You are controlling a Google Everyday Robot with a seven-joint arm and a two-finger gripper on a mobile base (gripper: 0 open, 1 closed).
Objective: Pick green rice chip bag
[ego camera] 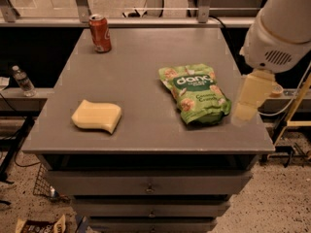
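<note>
The green rice chip bag [197,93] lies flat on the right half of the grey table [146,52], its white lettering facing up. My gripper [249,98] hangs from the white arm housing [279,28] at the right. It hovers above the table's right edge, just right of the bag and apart from it. It holds nothing that I can see.
A yellow wavy sponge [97,115] lies at the front left. A red soda can [100,33] stands at the back left corner. Drawers [148,186] sit under the tabletop. A water bottle [23,80] stands on a shelf to the left. A railing runs behind the table.
</note>
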